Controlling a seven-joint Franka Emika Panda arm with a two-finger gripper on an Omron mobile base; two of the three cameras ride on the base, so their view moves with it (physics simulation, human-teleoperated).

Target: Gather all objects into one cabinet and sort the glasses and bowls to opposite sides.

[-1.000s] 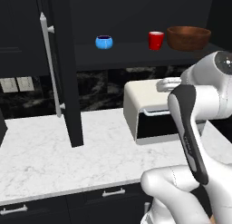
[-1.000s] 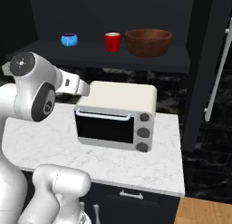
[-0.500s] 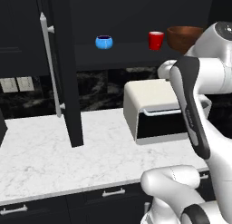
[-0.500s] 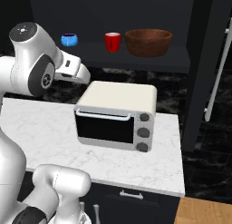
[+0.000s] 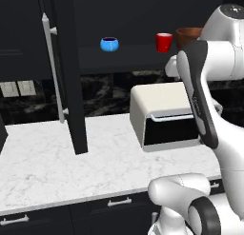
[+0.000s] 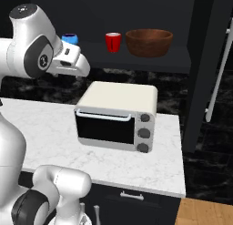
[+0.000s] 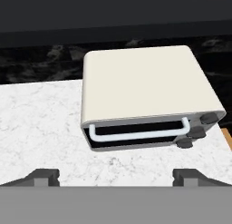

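My gripper point(image 7: 116, 175) hangs with its two fingertips spread wide and nothing between them, looking down on a cream toaster oven point(image 7: 145, 94) that sits below and ahead of me on the white marble counter point(image 7: 41, 128). The oven's long side runs left to right in the hand view, its white bar handle and dark knobs facing toward me.

The task's things stand on the dark shelf point(image 6: 150, 58) of the open black cabinet, above and beyond my hand. In the right base view they form a row along the shelf: the small blue bowl point(image 6: 69, 38) just behind my wrist, one red cup point(image 6: 113, 42) upright beside it with its mouth up, then the wide brown wooden bowl point(image 6: 149, 42) farthest right, also rim up. The cabinet door point(image 5: 64, 72) stands open well to my left, its long silver handle point(image 5: 51, 67) running vertically.
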